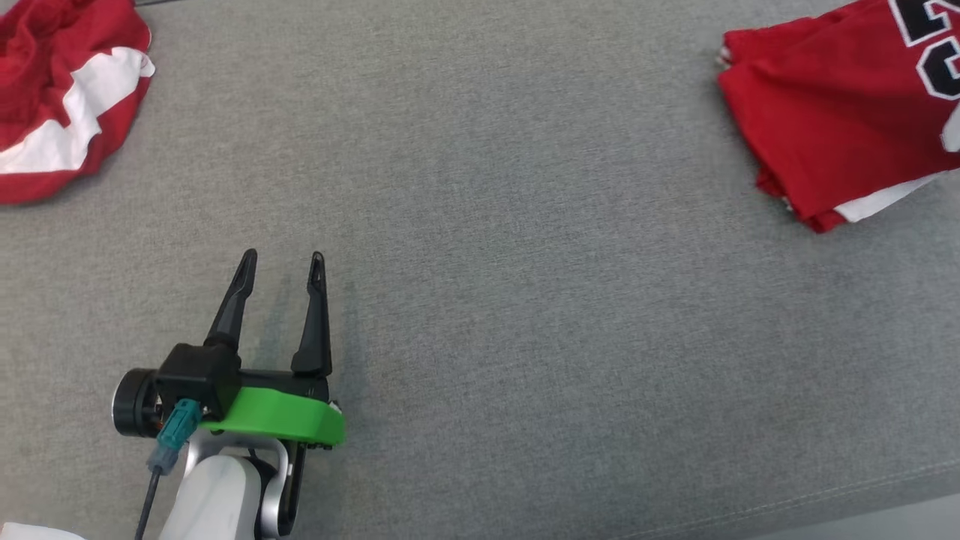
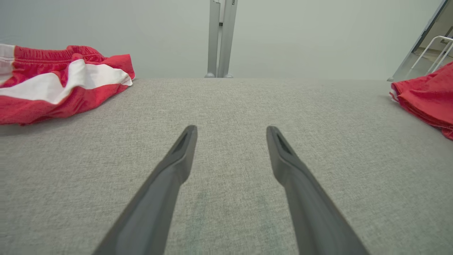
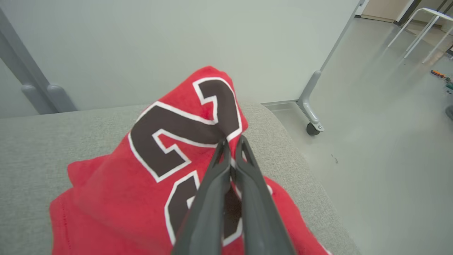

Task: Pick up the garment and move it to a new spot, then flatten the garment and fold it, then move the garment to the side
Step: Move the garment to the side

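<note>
The folded red jersey (image 3: 106, 198) is soft, light, limp cloth; it will probably sag and come unfolded if lifted by a single layer, so grip through all layers at a folded edge. It lies on the grey padded surface (image 1: 525, 300), rising to the tips of the right gripper (image 3: 233, 141), whose fingers are pinched together on a fold at the printed numeral. The left gripper (image 1: 283, 259) is fully spread and holds nothing, with bare surface between its fingers. The crumpled red-and-white shorts (image 1: 60, 97) lie well ahead of its left fingertip.
</note>
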Motion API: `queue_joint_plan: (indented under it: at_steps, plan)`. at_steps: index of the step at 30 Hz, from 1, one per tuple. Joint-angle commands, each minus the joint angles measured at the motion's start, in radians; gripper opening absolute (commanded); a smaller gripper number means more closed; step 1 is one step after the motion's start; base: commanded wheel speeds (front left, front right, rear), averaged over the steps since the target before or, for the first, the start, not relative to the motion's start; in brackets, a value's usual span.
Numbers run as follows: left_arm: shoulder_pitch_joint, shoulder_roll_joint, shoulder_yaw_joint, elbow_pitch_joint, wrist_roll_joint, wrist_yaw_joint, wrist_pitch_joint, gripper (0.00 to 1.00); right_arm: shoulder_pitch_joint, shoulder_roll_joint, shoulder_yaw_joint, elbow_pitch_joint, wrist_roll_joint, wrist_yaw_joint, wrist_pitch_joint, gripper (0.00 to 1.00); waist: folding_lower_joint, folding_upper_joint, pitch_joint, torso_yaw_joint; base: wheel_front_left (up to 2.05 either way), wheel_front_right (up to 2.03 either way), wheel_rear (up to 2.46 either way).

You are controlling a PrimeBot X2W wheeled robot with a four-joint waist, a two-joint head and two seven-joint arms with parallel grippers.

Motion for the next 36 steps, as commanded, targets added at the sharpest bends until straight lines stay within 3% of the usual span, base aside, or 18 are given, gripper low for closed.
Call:
queue_joint_plan:
  at_steps: [1, 9, 12, 13, 14, 15, 21, 25, 31, 36]
  plan:
    - [-0.019, 0.005, 0.001, -0.008, 0.010, 0.003, 0.000, 1.00, -0.024, -0.016, -0.017, 0.030, -0.019, -0.002, -0.016, 0.00, 0.0000, 0.0000, 0.048, 0.055, 0.00, 0.00, 0.00]
    - [-0.021, 0.006, -0.006, -0.017, 0.003, 0.008, -0.005, 1.00, -0.063, -0.107, -0.119, 0.158, -0.089, -0.002, -0.057, 0.00, 0.0000, 0.0000, 0.067, 0.087, 0.00, 0.00, 0.00]
    - [-0.022, 0.004, -0.010, -0.018, 0.003, 0.011, -0.006, 1.00, -0.043, -0.112, -0.166, 0.172, -0.125, -0.002, -0.068, 0.00, 0.0000, 0.0000, 0.066, 0.091, 0.00, 0.00, 0.00]
    - [-0.022, 0.006, -0.010, -0.018, 0.002, 0.011, -0.006, 1.00, -0.036, -0.114, -0.187, 0.176, -0.138, -0.002, -0.075, 0.07, 0.0000, 0.0000, 0.066, 0.091, 0.00, 0.00, 0.00]
    - [-0.021, 0.007, -0.010, -0.017, 0.002, 0.012, -0.006, 1.00, -0.030, -0.114, -0.205, 0.177, -0.147, -0.002, -0.080, 0.32, 0.0000, 0.0000, 0.066, 0.091, 0.00, 0.00, 0.00]
    - [-0.021, 0.009, -0.010, -0.016, 0.002, 0.013, -0.006, 1.00, -0.026, -0.113, -0.226, 0.178, -0.160, -0.002, -0.090, 0.98, 0.0000, 0.0000, 0.065, 0.090, 0.00, 0.00, 0.00]
    - [-0.015, 0.011, -0.014, -0.004, -0.005, 0.015, -0.007, 1.00, -0.008, -0.075, -0.307, 0.181, -0.254, -0.002, -0.128, 1.00, 0.0000, 0.0000, 0.039, 0.081, 0.00, 0.00, 0.00]
    - [0.005, 0.003, -0.014, 0.016, -0.017, 0.014, -0.010, 1.00, 0.004, -0.017, -0.318, 0.181, -0.298, -0.002, -0.143, 1.00, 0.0000, 0.0000, -0.011, 0.069, 0.00, 0.00, 0.00]
    - [0.031, -0.012, -0.003, 0.075, -0.057, 0.006, -0.018, 1.00, 0.044, 0.093, -0.259, 0.161, -0.326, -0.002, -0.158, 1.00, 0.0000, 0.0000, -0.128, 0.057, 0.00, 0.00, 0.00]
    - [0.049, -0.033, 0.007, 0.148, -0.084, 0.006, -0.029, 1.00, 0.134, 0.194, -0.185, 0.087, -0.275, -0.002, -0.165, 1.00, 0.0000, 0.0000, -0.245, 0.062, 0.00, 0.00, 0.00]
